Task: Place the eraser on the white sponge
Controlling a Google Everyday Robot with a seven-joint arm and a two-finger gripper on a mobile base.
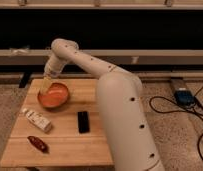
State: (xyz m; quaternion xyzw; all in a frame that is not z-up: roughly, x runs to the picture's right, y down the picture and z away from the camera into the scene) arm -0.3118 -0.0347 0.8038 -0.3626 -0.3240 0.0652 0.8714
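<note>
Hovering claw (46, 86), seemingly at orange bowl (56, 98) rim, eraser (83, 121) well inside table (70, 146) edges.

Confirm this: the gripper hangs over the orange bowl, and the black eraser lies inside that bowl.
Wrong on the eraser. The gripper hangs over the orange bowl, but the black eraser lies on the wooden table outside it, as the camera view shows.
</note>
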